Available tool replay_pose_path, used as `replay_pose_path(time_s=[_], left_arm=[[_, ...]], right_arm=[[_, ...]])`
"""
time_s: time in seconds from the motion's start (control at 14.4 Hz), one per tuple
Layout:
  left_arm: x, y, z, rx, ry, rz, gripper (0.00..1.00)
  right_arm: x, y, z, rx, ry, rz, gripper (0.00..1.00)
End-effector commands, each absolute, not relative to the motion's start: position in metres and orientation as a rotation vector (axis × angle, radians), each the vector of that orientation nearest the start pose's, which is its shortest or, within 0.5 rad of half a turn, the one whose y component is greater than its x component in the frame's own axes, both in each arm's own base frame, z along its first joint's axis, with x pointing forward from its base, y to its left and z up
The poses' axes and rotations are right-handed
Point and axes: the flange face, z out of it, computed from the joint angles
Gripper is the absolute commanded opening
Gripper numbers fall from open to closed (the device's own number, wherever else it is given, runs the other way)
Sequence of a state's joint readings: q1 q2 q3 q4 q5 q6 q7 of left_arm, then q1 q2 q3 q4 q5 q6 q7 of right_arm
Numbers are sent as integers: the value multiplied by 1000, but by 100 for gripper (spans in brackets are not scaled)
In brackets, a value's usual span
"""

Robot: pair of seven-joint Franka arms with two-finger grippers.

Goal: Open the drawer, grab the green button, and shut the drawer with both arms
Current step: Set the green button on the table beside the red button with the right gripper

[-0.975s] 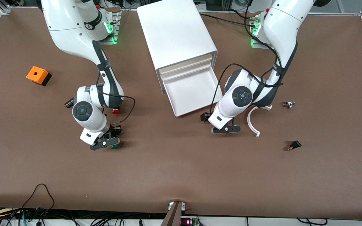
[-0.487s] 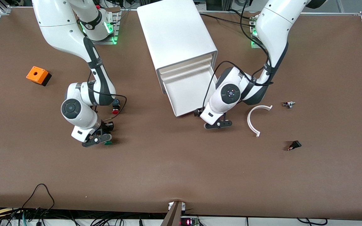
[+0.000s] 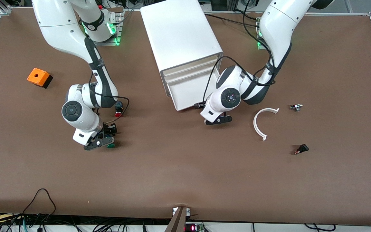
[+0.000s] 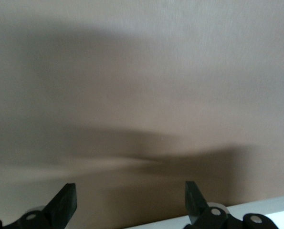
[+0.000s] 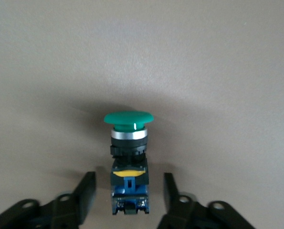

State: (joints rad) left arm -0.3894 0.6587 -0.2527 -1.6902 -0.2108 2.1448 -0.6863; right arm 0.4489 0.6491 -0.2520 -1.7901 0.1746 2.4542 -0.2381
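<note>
Already the green button lies on the table between the right gripper's spread, empty fingers, while the left gripper, open and empty, sits at the half-open drawer's front corner, where an off-centre push could skew the cabinet.

left gripper low, fingers apart; right gripper low, fingers apart.

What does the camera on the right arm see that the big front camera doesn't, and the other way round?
Only the right wrist view shows the small green-capped push button's black-and-blue body, lying between the right claw's open fingers. Only the front view shows the white boxy cabinet, its part-open bottom drawer and the left claw. Both show the green cap and brown table.
</note>
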Motion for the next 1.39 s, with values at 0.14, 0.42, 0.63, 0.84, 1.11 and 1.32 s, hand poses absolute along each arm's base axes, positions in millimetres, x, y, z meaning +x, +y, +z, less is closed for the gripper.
replay_pose_path(time_s=[0.14, 0.42, 0.63, 0.84, 1.11, 1.32], left_arm=[[506, -405, 214, -3154, -284, 755, 100], [490, -415, 211, -3144, -358, 966, 100], [482, -420, 211, -3126, -342, 1035, 100], [473, -426, 197, -3102, -342, 1085, 100], [471, -428, 198, -3095, -349, 1105, 100], [473, -424, 204, -3077, -335, 1134, 100]], right_arm=[[648, 146, 281, -3064, -554, -163, 100], [659, 153, 363, -3026, -572, -188, 100], [653, 153, 411, -3003, -581, -165, 100], [642, 142, 452, -3000, -580, -166, 100], [626, 88, 495, -3081, -569, -79, 100], [618, 52, 536, -3095, -524, -30, 100]])
